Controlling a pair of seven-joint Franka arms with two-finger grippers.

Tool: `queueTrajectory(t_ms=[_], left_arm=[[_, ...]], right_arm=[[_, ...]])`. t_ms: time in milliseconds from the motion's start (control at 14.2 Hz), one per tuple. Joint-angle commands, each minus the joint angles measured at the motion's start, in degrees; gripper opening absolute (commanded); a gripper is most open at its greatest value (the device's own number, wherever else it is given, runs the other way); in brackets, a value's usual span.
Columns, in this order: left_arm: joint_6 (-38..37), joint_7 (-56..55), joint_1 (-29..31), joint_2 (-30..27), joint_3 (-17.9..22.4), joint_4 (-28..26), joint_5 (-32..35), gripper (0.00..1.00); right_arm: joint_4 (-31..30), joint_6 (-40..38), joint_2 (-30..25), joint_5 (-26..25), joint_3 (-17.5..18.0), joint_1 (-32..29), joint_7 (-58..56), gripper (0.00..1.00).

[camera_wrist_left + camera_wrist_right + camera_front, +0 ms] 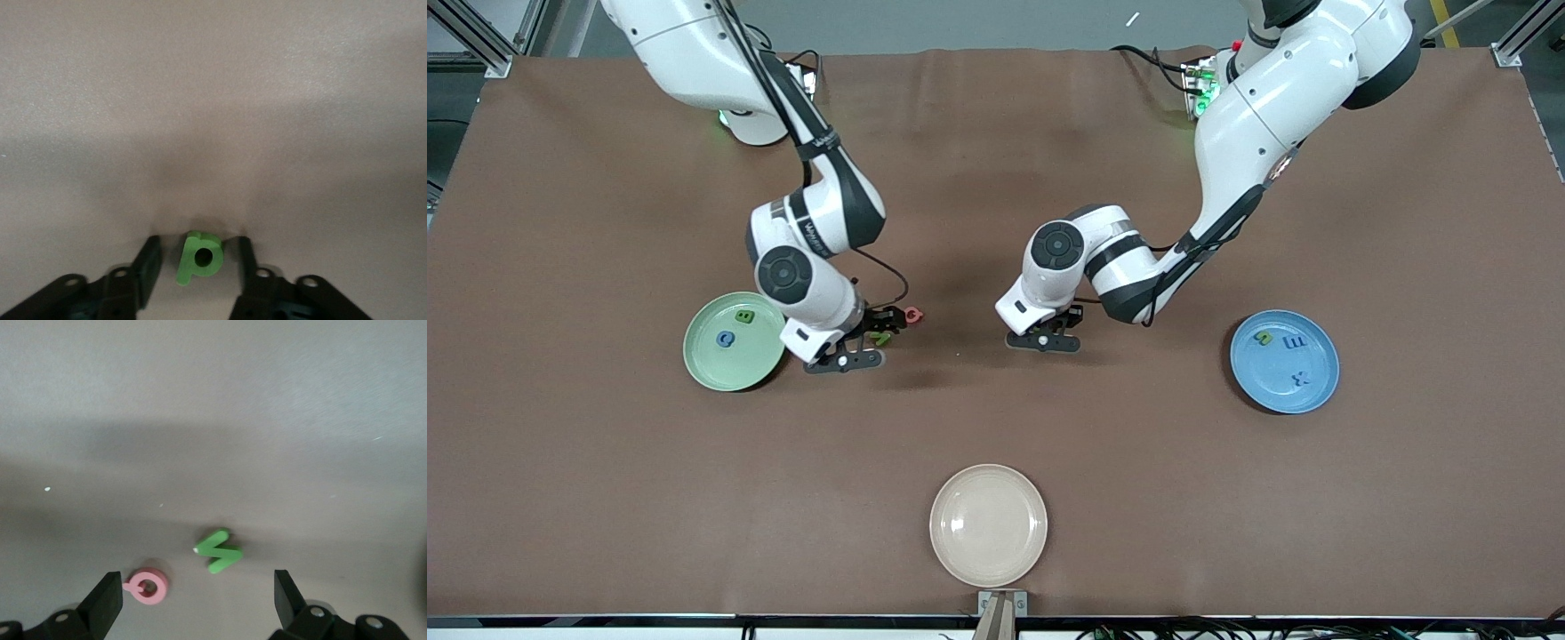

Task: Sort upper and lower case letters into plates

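Observation:
My left gripper (pixel 1045 338) (pixel 198 248) is low over the middle of the table, open, with its fingers on either side of a green "p" (pixel 200 257) that lies flat on the cloth. My right gripper (pixel 885 329) (pixel 197 583) is open beside the mint green plate (pixel 711 364), over a pinkish red round letter (pixel 912 314) (pixel 148 587) and a green angular letter (pixel 881 338) (pixel 219 552). The mint plate holds a green letter (pixel 744 316) and a blue one (pixel 726 339). The blue plate (pixel 1272 391) holds a green letter (pixel 1263 338) and two blue ones (pixel 1293 341) (pixel 1301 378).
A cream-beige plate (pixel 988 524) sits empty near the table's edge closest to the front camera. Brown cloth covers the whole table. The two arms' wrists stand close together over the middle.

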Motion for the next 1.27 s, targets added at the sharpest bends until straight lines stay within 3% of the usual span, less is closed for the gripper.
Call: queueTrajectory(t_ms=[0,141,353,706,988,1200], left_arm=[[0.3,-0.3,-1.1,0.2,0.8,1.0,-0.6,0.41],[0.3,-0.3,-1.1,0.2,0.9,0.9,-0.6,0.35],[0.1,-0.3,-1.1,0.2,1.3,0.5,-0.6,0.28],[-0.2,-2.9,-1.2,0.0,1.8,0.3,-0.5,0.09],[-1.7,-2.9,0.2,-1.7,1.7,0.3,-0.3,0.05],[-4.5,-2.4,3.9,-6.0,0.5,0.0,-0.4,0.03]], right_arm=[[-3.9,5.9,0.1,0.6,-0.2,1.0,0.8,1.0],[-5.1,8.3,0.6,0.2,-0.2,1.2,-0.1,0.98],[-5.0,8.4,0.7,0.1,-0.3,1.0,-2.1,0.81],[-5.1,9.7,2.0,-2.4,-0.4,0.6,-2.3,0.78],[-5.1,10.8,3.1,-4.0,-0.4,0.4,-2.3,0.69],[-5.8,10.8,3.1,-4.1,-0.4,0.5,-2.2,0.63]])
